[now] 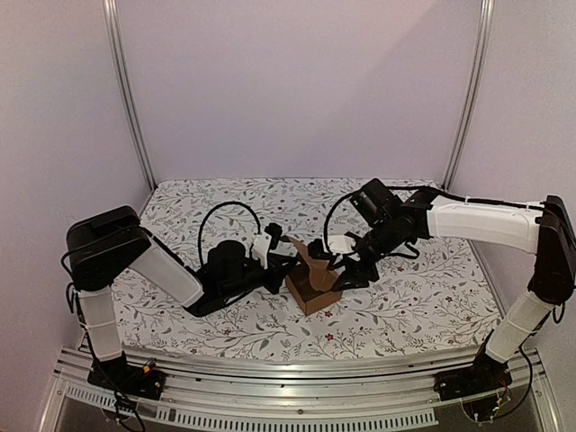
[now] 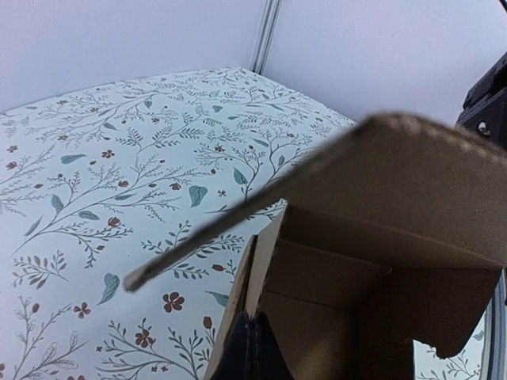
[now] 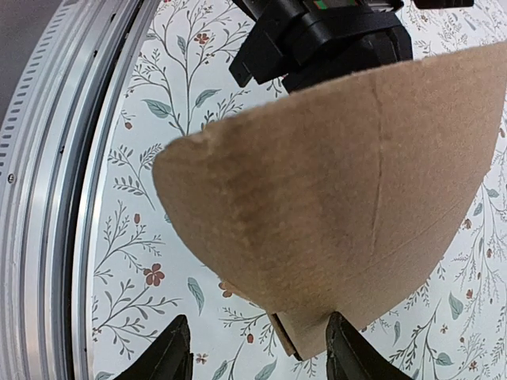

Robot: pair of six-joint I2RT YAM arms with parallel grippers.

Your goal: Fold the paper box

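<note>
Plainly the folding is partway through: the paper box (image 1: 313, 292) sits on the flowered cloth (image 2: 119, 158) between the two sets of fingers, its walls raised and its top not yet shut. One broad flap (image 3: 333, 182) stands up and leans over the cavity. The left gripper (image 2: 249, 352) is closed tight, its dark fingers pressed together low against the inside of the box wall nearest them. Whether a sliver of card is pinched there I cannot tell. It looks to be steadying the box. The right gripper (image 3: 258, 317) has its fingers apart, and the lower edge of the flap comes down just ahead of them, into the gap between them, not clamped. I judge the step in hand to be bringing this flap down over the opening. The next move would call for the right fingers to push or pinch the flap and fold it along its crease towards the left fingers. What stands in the way is the left wrist (image 3: 325, 39), close behind the flap, and the left fingers inside the cavity, which would have to come out before the top can shut. The metal rail (image 3: 71, 158) runs well to the side of the right fingers
</note>
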